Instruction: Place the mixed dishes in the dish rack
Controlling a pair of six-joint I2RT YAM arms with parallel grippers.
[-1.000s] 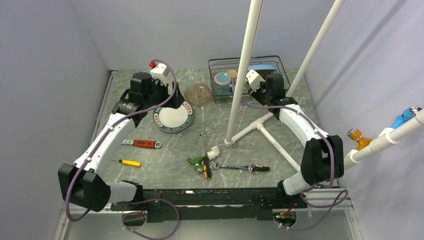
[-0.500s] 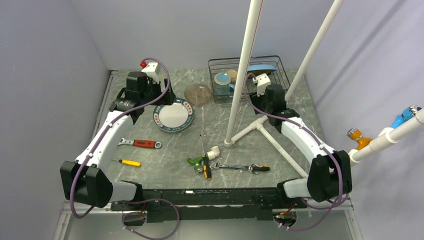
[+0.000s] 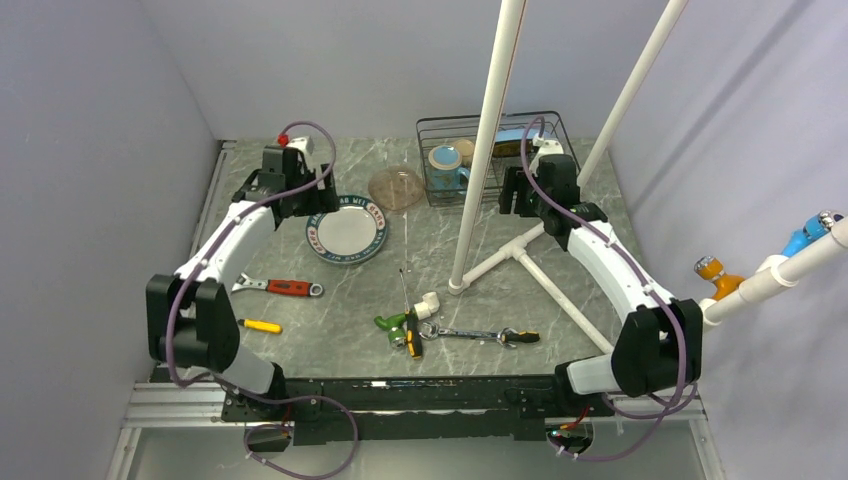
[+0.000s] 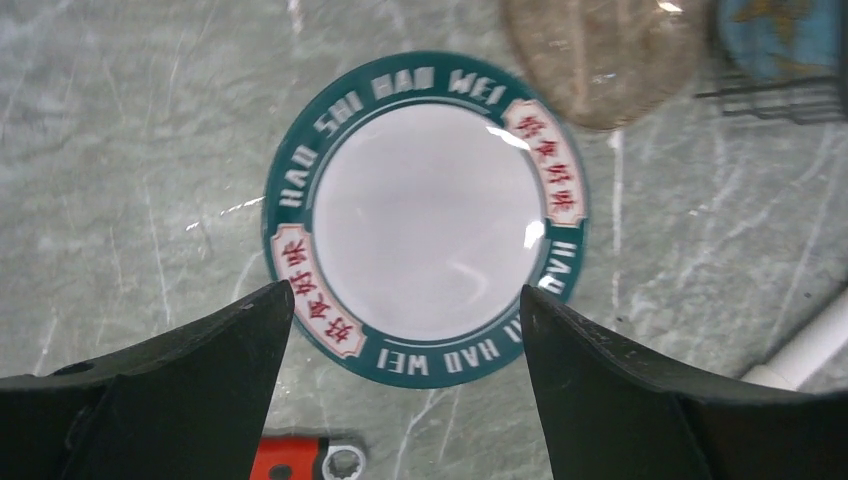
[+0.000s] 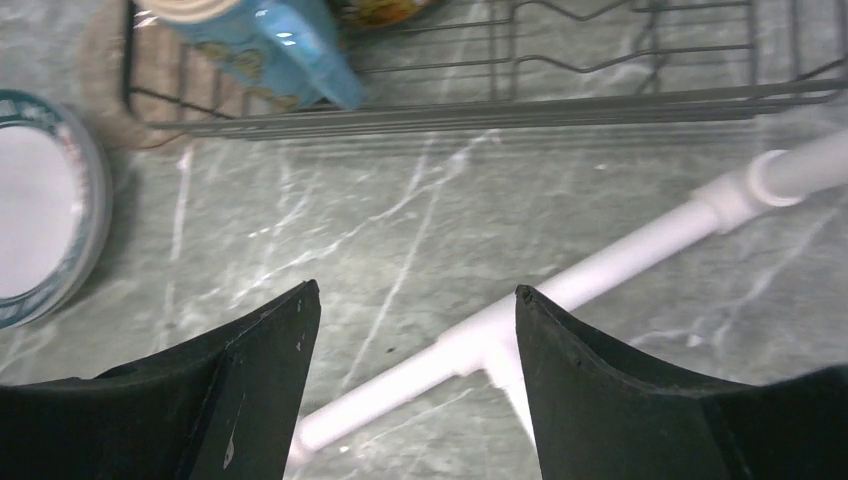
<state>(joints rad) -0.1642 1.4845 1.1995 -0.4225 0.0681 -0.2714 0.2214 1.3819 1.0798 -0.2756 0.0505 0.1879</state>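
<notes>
Green-rimmed white plate (image 4: 425,215) flat below wide left hand (image 4: 405,310), right hand (image 5: 415,300) empty, spread wider, pulled back from rack (image 5: 600,100)

We read one inscription only. The white plate with dark green patterned rim (image 4: 430,215) carries white capitals "HAO SHI HAO WEI" along its upper rim; "HAO WEI" appears inverted along the lower rim. Pale rim panels bear red Chinese characters.

Robot lab bench, walled off.
Left arm (image 3: 225,240) and right arm (image 3: 604,252) bolted to a metal rail (image 3: 170,405) at the table (image 3: 340,325); bare grey walls (image 3: 100,150), white pipe frame (image 3: 490,130).
</notes>
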